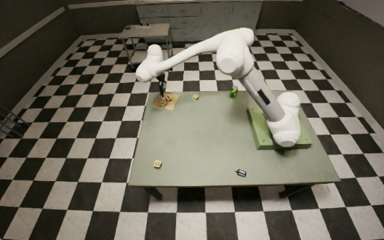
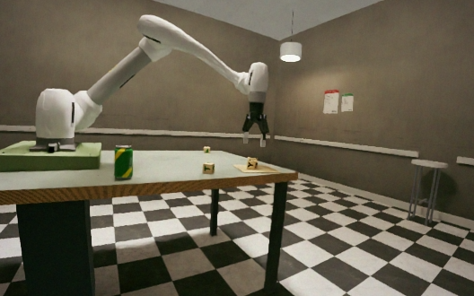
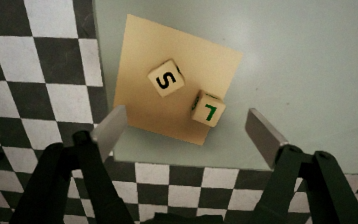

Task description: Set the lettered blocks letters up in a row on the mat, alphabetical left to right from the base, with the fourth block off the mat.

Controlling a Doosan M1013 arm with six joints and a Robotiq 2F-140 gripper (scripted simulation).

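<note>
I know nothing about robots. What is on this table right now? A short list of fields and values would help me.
gripper: open, holding nothing, above the mat
mat: tan, at the table's corner
S block: fully on the mat, letter on top
L block: at the mat's edge, partly over it, near the S block
other blocks: one off the mat nearby, one far across the table
can: green and yellow, upright
table: grey-green top
</note>
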